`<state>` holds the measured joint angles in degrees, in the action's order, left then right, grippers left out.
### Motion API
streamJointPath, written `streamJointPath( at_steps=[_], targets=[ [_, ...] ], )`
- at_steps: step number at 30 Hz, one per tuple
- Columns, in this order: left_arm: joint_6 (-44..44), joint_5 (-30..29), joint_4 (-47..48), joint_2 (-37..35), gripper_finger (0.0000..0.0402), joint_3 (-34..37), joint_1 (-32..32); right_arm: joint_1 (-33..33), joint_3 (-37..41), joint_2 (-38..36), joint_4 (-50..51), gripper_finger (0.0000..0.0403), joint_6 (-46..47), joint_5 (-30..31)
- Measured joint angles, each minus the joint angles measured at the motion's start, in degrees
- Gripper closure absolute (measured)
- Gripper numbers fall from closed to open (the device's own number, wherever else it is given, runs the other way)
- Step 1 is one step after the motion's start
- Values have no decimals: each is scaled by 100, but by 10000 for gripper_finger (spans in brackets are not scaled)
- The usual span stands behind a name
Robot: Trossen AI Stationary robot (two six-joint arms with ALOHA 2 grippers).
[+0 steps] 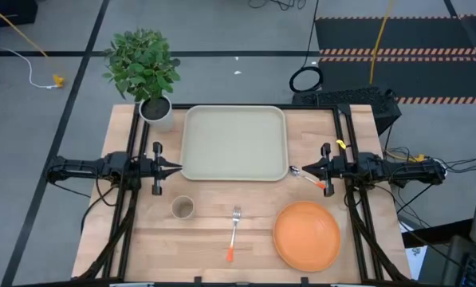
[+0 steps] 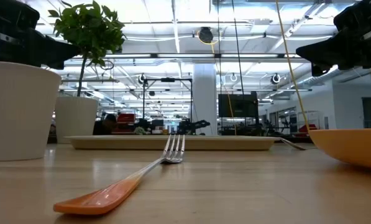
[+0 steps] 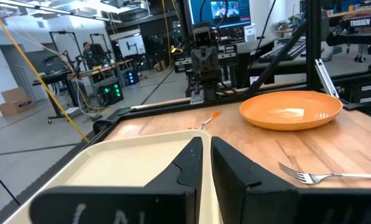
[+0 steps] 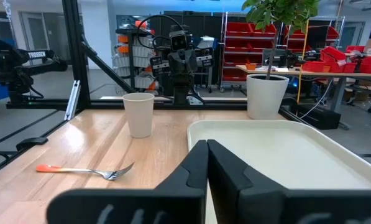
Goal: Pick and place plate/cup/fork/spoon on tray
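Fork near front edge, tray bare, both hands flanking

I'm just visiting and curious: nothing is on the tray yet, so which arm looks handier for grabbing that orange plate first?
Probably the right. The plate lies on the table's right side, nearer the right gripper at the tray's right edge. The left gripper waits across the tray, farther away.

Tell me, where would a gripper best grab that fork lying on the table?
Probably from straight above, across the thin shank of the fork just behind the tines. It lies flat on the table, tines toward the tray and orange handle toward the near edge, with clear wood on both sides for fingers. The cup and plate sit well apart from it.
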<state>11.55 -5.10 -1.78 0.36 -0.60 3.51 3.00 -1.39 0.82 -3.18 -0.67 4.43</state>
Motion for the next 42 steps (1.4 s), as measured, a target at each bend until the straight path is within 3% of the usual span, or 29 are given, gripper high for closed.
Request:
streamJointPath(
  at_steps=[32,42],
  targets=[
    [-22,1,-8,0,364,-1,-2,0,-2,0,0,403,2,-2],
    [-758,-22,-252,0,364,7,-2,-2,0,0,0,403,0,-2]
  ],
)
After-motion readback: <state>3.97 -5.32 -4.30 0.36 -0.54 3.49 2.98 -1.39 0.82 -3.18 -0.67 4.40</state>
